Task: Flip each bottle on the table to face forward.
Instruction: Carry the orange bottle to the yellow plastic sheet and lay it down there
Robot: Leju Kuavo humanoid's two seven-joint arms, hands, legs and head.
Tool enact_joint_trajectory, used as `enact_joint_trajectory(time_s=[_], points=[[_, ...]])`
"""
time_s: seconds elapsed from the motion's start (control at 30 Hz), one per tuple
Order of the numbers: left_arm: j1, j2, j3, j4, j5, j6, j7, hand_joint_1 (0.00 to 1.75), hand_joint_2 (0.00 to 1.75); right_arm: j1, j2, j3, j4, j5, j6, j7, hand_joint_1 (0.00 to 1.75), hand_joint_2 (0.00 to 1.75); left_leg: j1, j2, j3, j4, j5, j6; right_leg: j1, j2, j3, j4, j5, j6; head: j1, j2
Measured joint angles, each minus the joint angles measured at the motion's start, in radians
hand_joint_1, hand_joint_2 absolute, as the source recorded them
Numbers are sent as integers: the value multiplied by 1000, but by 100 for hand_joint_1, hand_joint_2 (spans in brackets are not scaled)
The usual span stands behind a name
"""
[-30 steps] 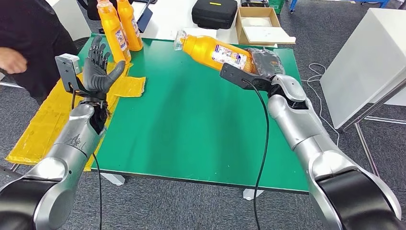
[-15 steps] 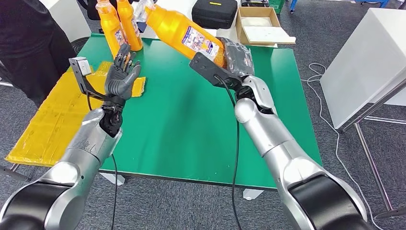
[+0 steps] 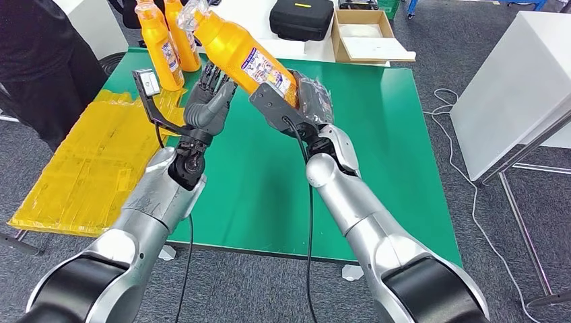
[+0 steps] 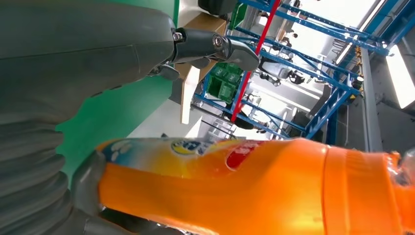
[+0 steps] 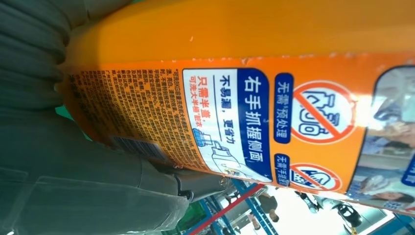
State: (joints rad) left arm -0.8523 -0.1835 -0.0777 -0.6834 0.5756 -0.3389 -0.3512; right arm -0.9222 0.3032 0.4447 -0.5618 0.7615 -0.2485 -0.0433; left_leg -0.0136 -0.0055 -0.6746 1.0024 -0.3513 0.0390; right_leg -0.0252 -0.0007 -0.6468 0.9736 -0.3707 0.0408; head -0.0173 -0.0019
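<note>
Rising over the green counter, both silver arms meet above its left half. The right hand grips the base of an orange bottle, which tilts up and away to the left, held clear of the counter with its clear-wrapped cap highest. The left hand stands just beside the bottle's lower side, fingers spread and upright, palm toward it; whether the fingertips touch the plastic I cannot tell. In the left wrist view the bottle runs close past the grey thumb, smooth and glossy, with a ridged shoulder near the cap. In the right wrist view its printed label shows blue panels, red prohibition circles and a barcode, lying against the ribbed hand cover. Left of the arms, crinkled yellow sheets lie over the counter's edge. Further back, two more orange bottles stand upright side by side near the far left corner. Beyond the counter sit a black case and an open cardboard box.
</note>
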Motion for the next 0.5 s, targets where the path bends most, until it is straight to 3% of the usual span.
enact_joint_trajectory(time_s=[0.5], points=[[-6,-38,-82,-49,50,70,18,0,175,14,24,-41,74,29,37,27,175,175,0,0,0,0,0,0,0,0,0,0,0,0,0,0]])
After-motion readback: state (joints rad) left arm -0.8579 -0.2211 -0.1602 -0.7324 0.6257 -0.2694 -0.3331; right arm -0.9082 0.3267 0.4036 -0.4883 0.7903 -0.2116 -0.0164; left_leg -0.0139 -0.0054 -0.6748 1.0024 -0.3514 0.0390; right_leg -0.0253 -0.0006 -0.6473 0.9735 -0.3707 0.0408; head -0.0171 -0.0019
